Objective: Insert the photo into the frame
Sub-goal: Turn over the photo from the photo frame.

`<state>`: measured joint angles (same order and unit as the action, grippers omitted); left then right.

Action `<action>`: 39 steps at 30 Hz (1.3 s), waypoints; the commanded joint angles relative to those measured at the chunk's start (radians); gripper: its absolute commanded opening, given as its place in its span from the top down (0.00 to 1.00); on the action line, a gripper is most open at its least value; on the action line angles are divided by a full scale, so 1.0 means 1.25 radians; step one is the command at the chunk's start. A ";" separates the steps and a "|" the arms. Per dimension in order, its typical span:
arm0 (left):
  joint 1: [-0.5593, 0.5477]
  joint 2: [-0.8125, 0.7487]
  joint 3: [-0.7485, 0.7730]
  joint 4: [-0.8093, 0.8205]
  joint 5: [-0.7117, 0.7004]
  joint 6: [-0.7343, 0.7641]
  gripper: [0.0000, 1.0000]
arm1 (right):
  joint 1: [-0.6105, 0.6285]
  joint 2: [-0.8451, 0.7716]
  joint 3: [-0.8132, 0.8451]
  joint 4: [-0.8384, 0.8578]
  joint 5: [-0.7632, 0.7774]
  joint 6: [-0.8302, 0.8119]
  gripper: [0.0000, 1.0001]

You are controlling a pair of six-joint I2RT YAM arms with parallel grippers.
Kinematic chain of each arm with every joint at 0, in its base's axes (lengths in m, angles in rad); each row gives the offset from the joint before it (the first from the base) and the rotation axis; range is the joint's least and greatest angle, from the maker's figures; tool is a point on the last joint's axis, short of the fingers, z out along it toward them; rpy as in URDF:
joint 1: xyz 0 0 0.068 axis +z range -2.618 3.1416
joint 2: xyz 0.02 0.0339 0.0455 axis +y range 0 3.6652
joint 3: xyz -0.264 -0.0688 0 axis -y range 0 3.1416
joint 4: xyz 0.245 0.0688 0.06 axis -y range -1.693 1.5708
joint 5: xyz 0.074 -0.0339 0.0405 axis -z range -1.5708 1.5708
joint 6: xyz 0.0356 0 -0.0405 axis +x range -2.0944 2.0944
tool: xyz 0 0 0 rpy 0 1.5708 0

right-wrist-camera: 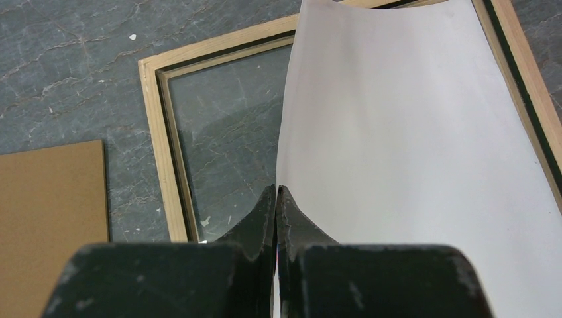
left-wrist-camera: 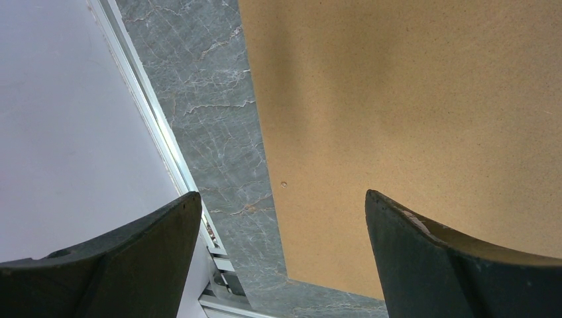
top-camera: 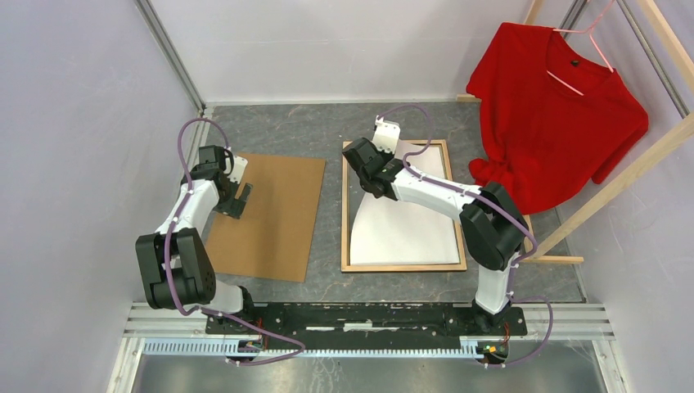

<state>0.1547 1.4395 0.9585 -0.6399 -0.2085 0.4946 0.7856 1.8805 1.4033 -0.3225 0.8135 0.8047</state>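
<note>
Photo (right-wrist-camera: 411, 146) white-side-up, partly inside frame (right-wrist-camera: 151, 132); right fingers (right-wrist-camera: 252, 225) closed, seemingly pinching its edge; left fingers (left-wrist-camera: 132, 245) spread.

The frame (right-wrist-camera: 151, 132) lies flat on the tabletop (left-wrist-camera: 212, 99), directly under the right pincer (right-wrist-camera: 276, 189). The photo (right-wrist-camera: 411, 146) rests in the frame, spreading ahead and to the right of that pincer, its left edge raised and caught between the jaws. To the left of that pincer the clear pane (right-wrist-camera: 225, 132) lies uncovered inside the frame. Further left, apart from the frame, lies the backing board (left-wrist-camera: 411, 99). The left pincer (left-wrist-camera: 281, 195) hangs above the board's left edge, with the board ahead and to its right, and a strip of tabletop and then the wall (left-wrist-camera: 66, 132) to its left. A shirt (top-camera: 548, 115) hangs beyond and to the right of the right pincer, past the frame's far right corner.
</note>
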 commanded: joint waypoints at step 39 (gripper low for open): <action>0.042 0.035 0.048 0.022 -0.025 0.056 0.00 | 0.077 -0.064 -0.099 0.108 -0.430 -0.148 0.02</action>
<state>0.1635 1.4605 0.9615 -0.6376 -0.2260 0.5156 0.8150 1.8744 1.3163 -0.1890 0.3359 0.6399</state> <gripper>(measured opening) 0.994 0.979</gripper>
